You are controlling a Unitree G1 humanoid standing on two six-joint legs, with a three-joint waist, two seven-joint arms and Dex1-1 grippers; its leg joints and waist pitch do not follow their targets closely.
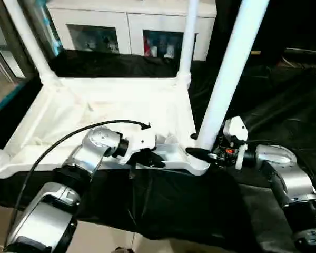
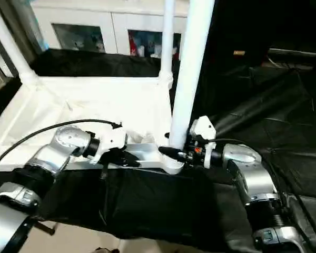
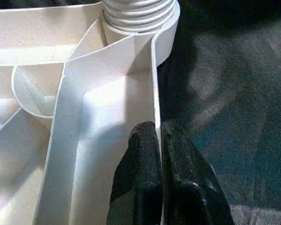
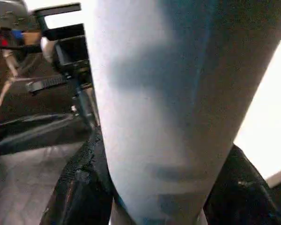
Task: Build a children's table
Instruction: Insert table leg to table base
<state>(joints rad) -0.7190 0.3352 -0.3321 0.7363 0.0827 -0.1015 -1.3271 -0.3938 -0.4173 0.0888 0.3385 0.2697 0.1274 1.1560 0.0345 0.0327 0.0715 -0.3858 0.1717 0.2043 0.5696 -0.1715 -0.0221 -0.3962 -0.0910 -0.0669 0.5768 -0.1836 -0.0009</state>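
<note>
Seating a leg (image 1: 227,79) into the near right corner socket (image 1: 199,164) of the upside-down table top (image 1: 102,113) is the step in hand. The right gripper (image 4: 154,187) clasps the leg low down, a finger on each side; the left gripper (image 3: 160,154) pinches the top's near rim (image 3: 155,93), holding it down. Two far legs already stand. Next, I judge, the leg needs twisting fully home.
</note>
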